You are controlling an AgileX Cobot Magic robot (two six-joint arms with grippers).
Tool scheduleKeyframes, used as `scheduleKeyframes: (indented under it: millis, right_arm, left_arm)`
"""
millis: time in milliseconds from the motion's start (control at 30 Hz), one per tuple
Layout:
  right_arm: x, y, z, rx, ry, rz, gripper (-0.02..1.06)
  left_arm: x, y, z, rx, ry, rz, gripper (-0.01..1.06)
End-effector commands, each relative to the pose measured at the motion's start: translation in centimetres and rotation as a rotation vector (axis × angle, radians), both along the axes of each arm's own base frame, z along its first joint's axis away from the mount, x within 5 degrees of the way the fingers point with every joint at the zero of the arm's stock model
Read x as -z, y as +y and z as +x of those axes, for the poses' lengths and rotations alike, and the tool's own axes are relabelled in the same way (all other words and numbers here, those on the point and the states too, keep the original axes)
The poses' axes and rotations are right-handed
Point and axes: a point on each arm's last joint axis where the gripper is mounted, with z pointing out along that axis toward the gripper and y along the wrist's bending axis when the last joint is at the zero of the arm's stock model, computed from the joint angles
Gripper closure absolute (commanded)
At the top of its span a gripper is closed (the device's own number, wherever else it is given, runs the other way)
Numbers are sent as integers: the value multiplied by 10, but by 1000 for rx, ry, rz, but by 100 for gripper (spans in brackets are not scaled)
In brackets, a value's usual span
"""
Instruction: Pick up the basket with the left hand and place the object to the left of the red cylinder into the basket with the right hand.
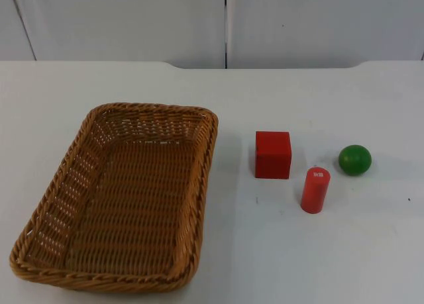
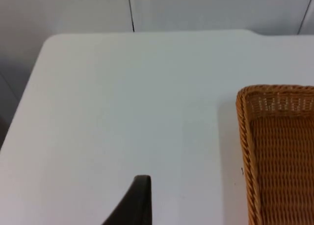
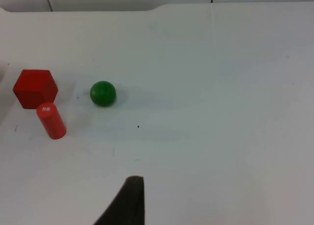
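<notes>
A woven brown basket [image 1: 206, 185] lies empty on the white table's left half. Right of it stands a red cube [image 1: 273, 155], behind and to the left of the upright red cylinder [image 1: 315, 190]. A green ball [image 1: 354, 159] rests to the cylinder's right, a little farther back. My left gripper [image 2: 140, 201] hovers over bare table beside the basket's rim [image 2: 241, 118], apart from it. My right gripper [image 3: 128, 201] hangs over the table well away from the cube [image 3: 35, 87], the cylinder [image 3: 51, 120] and the ball [image 3: 103, 93]. Nothing is held by either one.
The grey partition wall [image 1: 225, 22] closes the table's far edge. Bare white table [image 1: 278, 251] lies between the basket and the three objects, and in front of them.
</notes>
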Motion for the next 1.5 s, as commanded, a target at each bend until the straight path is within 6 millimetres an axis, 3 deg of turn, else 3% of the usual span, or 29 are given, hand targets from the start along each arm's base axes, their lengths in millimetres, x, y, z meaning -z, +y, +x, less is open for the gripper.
scheduleKeyframes:
  millis: [0, 300, 600, 767, 933, 1233, 1467]
  right_arm:
    - [0, -1, 0, 9, -6, -10, -1]
    - [0, -1, 0, 9, -6, -10, -1]
    - [-2, -1, 0, 8, -22, -11, -1]
    - [-19, -1, -1, 5, -89, -17, -1]
    - [-42, 0, 15, 4, -108, -20, -1]
    - [-83, 0, 64, -4, -23, -34, -1]
    - [-94, 0, 102, -4, 31, -34, -1]
  left_arm:
    - [1, -2, 16, 6, 22, -29, 6]
    - [11, -5, 40, 19, 115, -65, 6]
    - [11, -5, 43, 21, 108, -63, 6]
    - [12, -5, 43, 21, 112, -63, 6]
    - [12, -5, 43, 25, 112, -56, 6]
    - [12, -5, 42, 27, 114, -54, 6]
    - [12, -5, 42, 27, 114, -54, 6]
